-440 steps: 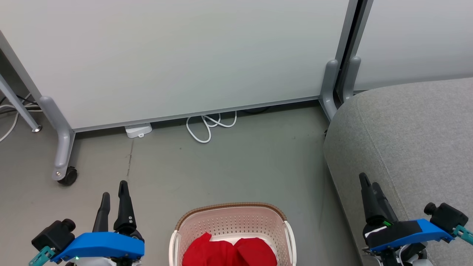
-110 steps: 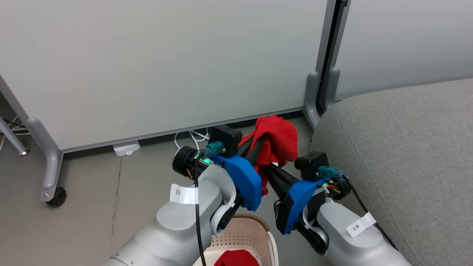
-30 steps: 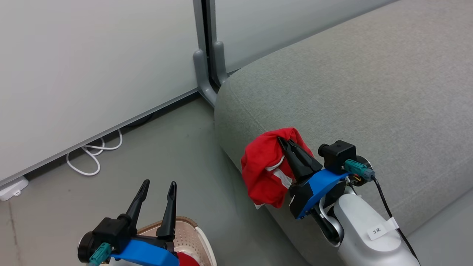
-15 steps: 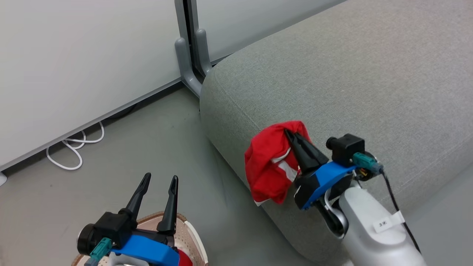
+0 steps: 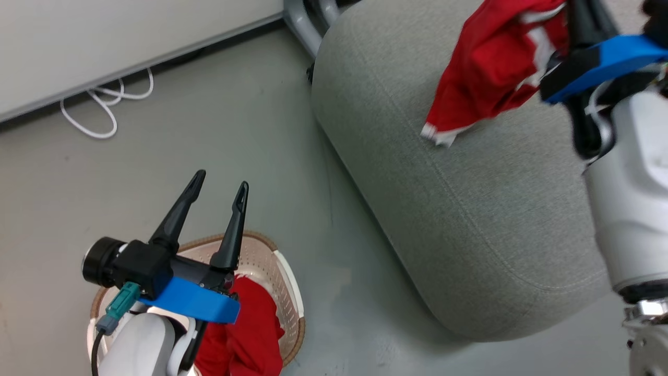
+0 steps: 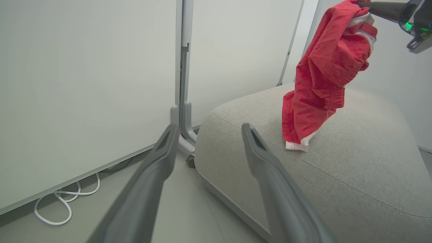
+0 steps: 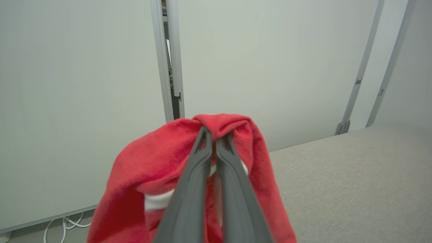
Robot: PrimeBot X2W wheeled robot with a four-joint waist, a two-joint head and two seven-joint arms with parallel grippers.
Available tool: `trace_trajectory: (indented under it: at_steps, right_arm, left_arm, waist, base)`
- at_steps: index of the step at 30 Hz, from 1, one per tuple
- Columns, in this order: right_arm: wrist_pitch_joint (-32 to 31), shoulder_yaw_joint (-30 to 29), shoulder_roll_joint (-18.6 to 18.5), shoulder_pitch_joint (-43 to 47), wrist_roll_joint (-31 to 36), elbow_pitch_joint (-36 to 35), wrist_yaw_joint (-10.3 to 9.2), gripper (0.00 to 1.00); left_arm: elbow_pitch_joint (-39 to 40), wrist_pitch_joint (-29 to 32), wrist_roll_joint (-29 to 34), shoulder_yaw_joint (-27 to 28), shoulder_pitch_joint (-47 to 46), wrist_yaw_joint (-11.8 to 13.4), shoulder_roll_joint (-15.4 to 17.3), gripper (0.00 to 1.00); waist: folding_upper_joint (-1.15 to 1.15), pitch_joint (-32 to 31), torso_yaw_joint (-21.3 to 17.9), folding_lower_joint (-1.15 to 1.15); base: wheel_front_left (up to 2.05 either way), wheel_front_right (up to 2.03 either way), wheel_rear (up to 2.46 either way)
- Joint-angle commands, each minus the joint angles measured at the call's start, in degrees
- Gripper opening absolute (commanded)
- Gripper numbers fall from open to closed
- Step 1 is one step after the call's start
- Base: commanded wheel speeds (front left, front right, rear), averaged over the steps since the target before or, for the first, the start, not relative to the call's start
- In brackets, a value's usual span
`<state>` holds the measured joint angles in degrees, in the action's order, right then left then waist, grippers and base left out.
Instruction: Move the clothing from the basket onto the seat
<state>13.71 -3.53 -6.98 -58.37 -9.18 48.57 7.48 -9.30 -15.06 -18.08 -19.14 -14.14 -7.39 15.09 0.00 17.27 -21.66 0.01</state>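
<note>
Your right gripper [image 7: 212, 135] pinches one red garment [image 5: 485, 62] at one o'clock, its hem touching the seat [image 5: 469, 209]. At seven o'clock, your left gripper [image 5: 220, 180], jaws spread, hovers over the basket [image 5: 289, 282] containing the second garment [image 5: 250, 329].

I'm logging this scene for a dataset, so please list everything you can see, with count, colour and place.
floor: one, grey, under everything
sofa: one, light grey, right side of the head view
basket: one, cream with a brown rim, on the floor beside the sofa
hanging garment: one, red with white trim, dangling over the sofa
second garment: one, red, inside the basket
panels: several, white with grey frames, behind the sofa
cable: one coil, white, on the floor by the panels
left gripper: one, dark fingers, open, above the basket
right gripper: one, dark fingers, shut on the hanging garment
</note>
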Motion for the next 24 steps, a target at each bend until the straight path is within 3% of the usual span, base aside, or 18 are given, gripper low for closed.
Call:
trace_trajectory:
  at_steps: [1,7,13,17,24]
  right_arm:
    - [0.3,-0.5,-0.3,-1.2,0.4,0.2,0.03,0.0]
    - [0.6,-11.5,-6.2,-8.4,5.5,0.4,0.02,0.0]
    - [1.1,-21.7,-10.9,-9.0,9.7,-0.9,0.02,0.0]
    - [1.2,-27.0,-11.7,-6.0,12.7,-0.1,0.02,0.0]
    - [1.5,-32.3,-9.3,-2.2,14.8,1.1,0.02,0.0]
  left_arm:
    - [0.3,-0.2,0.2,0.0,-1.0,-0.1,0.5,1.0]
    - [3.2,-0.2,-0.1,-2.1,-5.5,-0.1,2.5,1.0]
    - [5.8,-0.2,0.4,-3.2,-8.2,-0.1,3.3,1.0]
    - [6.8,-0.2,0.6,-3.7,-8.9,-0.1,3.7,1.0]
    - [6.6,-0.2,0.1,-4.3,-9.2,-0.1,3.5,1.0]
  waist:
    - [0.0,5.7,3.7,-0.01]
    - [0.0,13.3,7.7,-0.01]
    - [0.0,18.4,10.6,-0.01]
    - [0.0,20.2,11.5,-0.01]
    - [0.0,20.7,11.3,-0.01]
  base:
    - [0.0,0.0,0.0]
    - [0.0,0.0,0.0]
    - [0.0,0.0,0.0]
    - [0.0,0.0,0.0]
    - [0.0,0.0,0.0]
